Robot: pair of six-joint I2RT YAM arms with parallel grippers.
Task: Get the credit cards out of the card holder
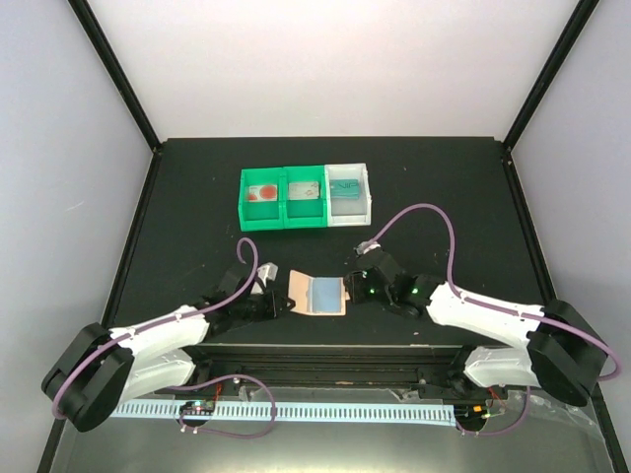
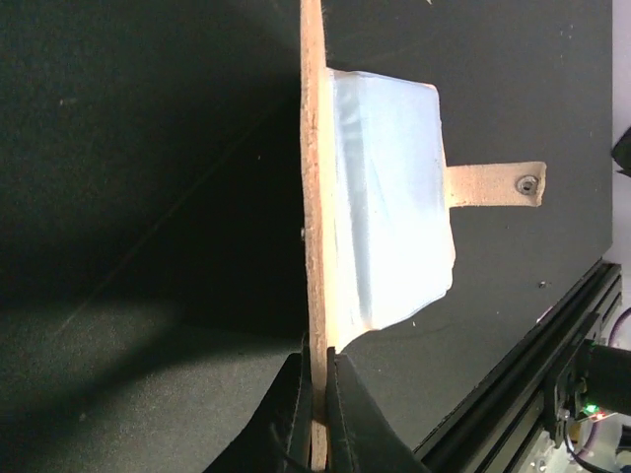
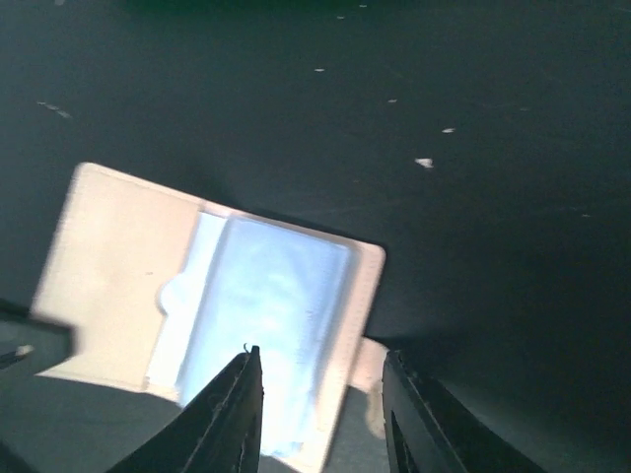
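Card holder (image 1: 317, 295): tan, leather-like, open on the matte black desk (image 1: 197, 197), smooth blue-grey panel up. Left jaws pinch its tan edge. Both wrist views show the riveted snap tab (image 2: 493, 184). Right jaws spread, straddling the right edge. Credit cards (image 1: 263, 191) lie flat in plastic bins (image 1: 284, 223).

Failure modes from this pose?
1. The left tool pinches only the thin edge of the tan leather-like folding card holder; a tug may slip it free.
2. The open right tool straddles the holder's rim beside the blue-grey inner panel; closing might clamp the holder itself.
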